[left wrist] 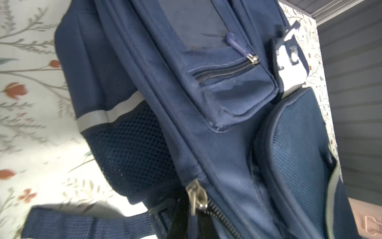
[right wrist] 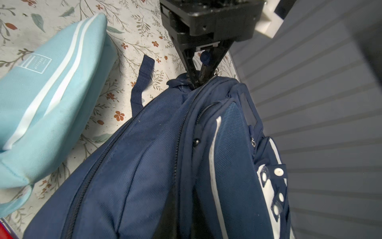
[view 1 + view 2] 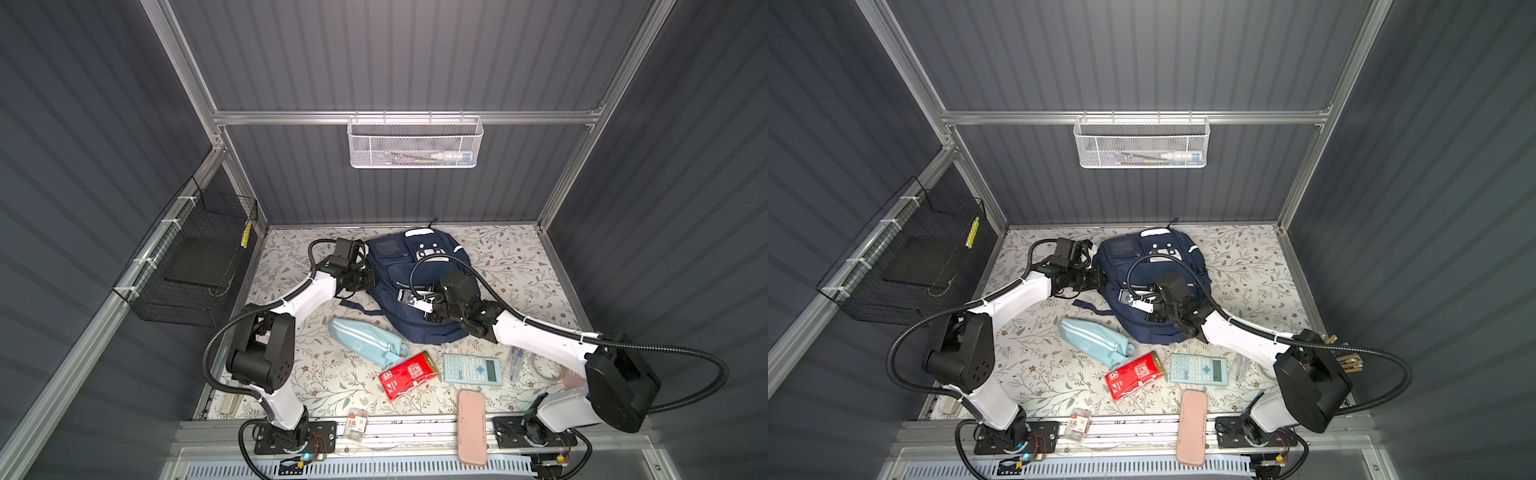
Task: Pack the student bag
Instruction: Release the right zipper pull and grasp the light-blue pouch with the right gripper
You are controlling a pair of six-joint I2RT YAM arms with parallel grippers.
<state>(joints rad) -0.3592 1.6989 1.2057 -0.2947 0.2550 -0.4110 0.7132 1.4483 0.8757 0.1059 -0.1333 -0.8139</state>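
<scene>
In both top views we see the student bag (image 3: 388, 266), a navy fabric backpack, lying flat at the back middle of the floral table (image 3: 519, 266), front pockets up. The light blue pencil pouch (image 3: 365, 340), a red packet (image 3: 409, 374) and a calculator (image 3: 471, 368) lie loose in front of it.

In the right wrist view the left gripper (image 2: 198, 81) has its fingers pressed together on the bag's edge, where the main zip line ends. A blue rubber pull shows between them. The right gripper (image 3: 409, 298) rests on the bag's near half and is closed. Its tips are hidden against the dark fabric, so we cannot tell what it holds, if anything.

We judge the bag to be soft and slack. The cloth creases and sags around the pockets, so it looks mostly empty and fairly light. It will fold rather than lift as one piece, and a pull at one spot will drag the rest across the table.

We would take hold where the fabric is reinforced: the seams beside the zip, the rubber pulls, and the metal zip slider (image 1: 196, 196) seen in the left wrist view. The mesh side pocket and the smooth panels look like poor holds. One claw should hold the cloth taut while the other works the zip.
</scene>
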